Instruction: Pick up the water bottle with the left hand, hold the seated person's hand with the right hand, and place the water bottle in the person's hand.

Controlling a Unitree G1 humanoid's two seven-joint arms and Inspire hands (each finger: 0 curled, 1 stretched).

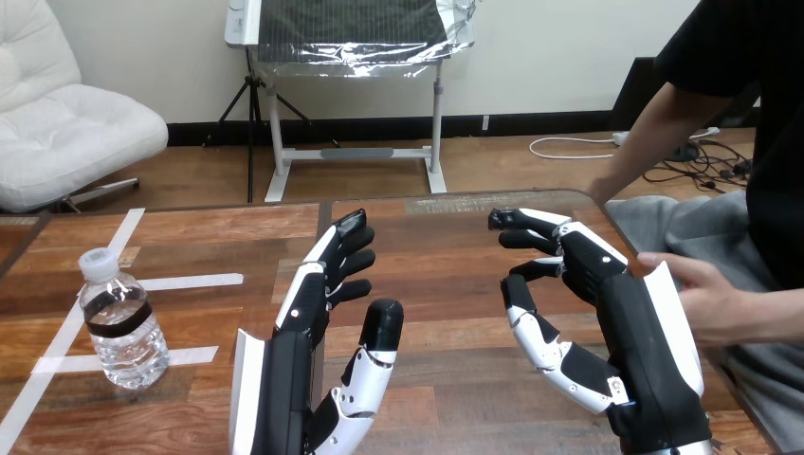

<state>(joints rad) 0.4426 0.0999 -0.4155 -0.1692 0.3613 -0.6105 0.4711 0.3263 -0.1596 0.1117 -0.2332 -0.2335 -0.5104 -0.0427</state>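
A clear water bottle with a white cap and a dark band stands upright on the wooden table, at the left. My left hand hovers over the table's middle, to the right of the bottle and apart from it, fingers half-curled and holding nothing. My right hand is raised at the right, fingers relaxed and spread, thumb out toward the middle. The person's hand rests just right of my right hand, at its back edge; I cannot tell whether they touch.
White tape lines mark the table around the bottle. The person sits at the table's right edge, with the other arm reaching down beyond the far right corner.
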